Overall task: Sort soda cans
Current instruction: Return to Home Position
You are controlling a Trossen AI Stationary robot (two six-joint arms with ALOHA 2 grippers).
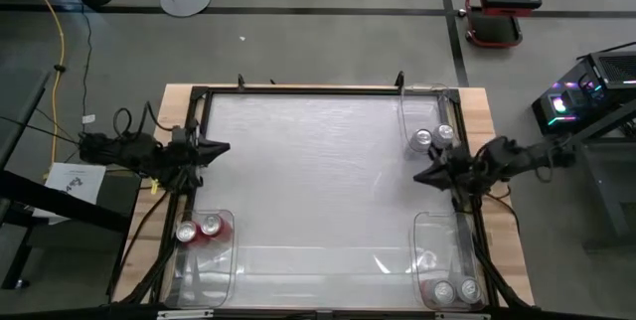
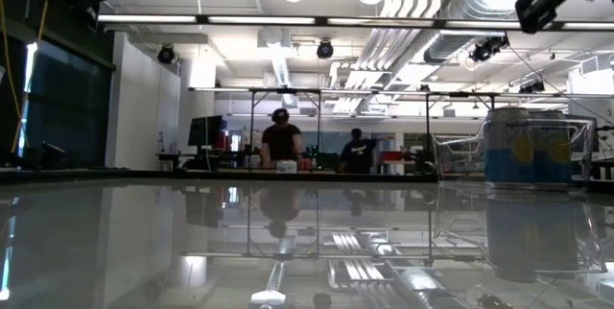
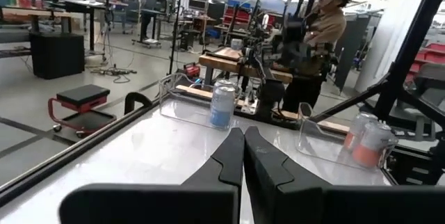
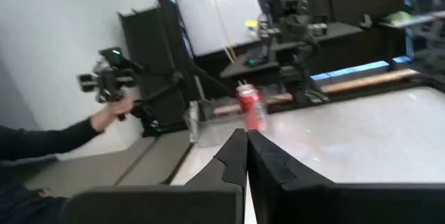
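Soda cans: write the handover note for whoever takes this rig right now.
Left gripper: shut, empty, at the table's left edge.
Right gripper: shut, empty, at the right edge.
By the high view: red cans, two, stand in the lower-left bin; silver cans, two, in the upper-right bin; the other silver pair in the lower-right bin.
Done: all six binned, reds apart from silvers.
Left: no sorting that I can see; probably only parking the arms.
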